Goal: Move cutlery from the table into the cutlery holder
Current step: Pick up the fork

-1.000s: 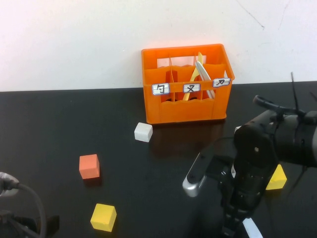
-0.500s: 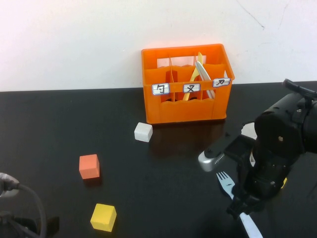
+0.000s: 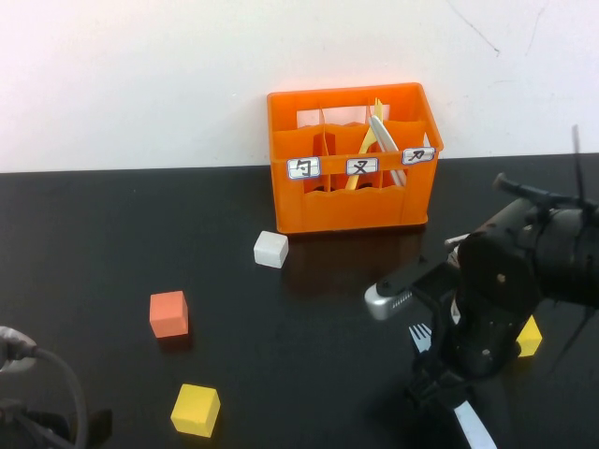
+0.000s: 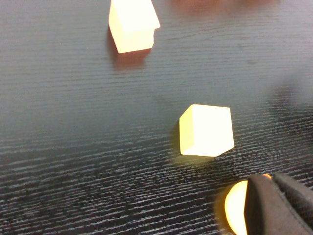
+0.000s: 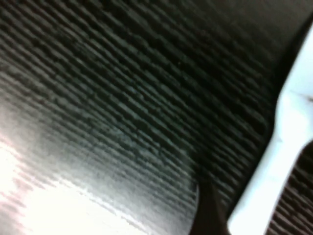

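The pale fork [image 3: 423, 338] is lying on the tabletop [image 3: 112, 234] at lower right, its handle passing under the right tool [image 3: 432, 385], whose opening I cannot tell. The cutlery holder [image 3: 351, 201] is standing at upper centre. The left tool [image 4: 274, 203] is sitting at lower left, its jaws shut.

Behind everything, a plain white wall [image 3: 140, 84], faintly scuffed, with a thin dark crack near the upper right. Below it, a glossy black surface [image 3: 112, 234] with fine wood grain, catching soft pale reflections from overhead light.
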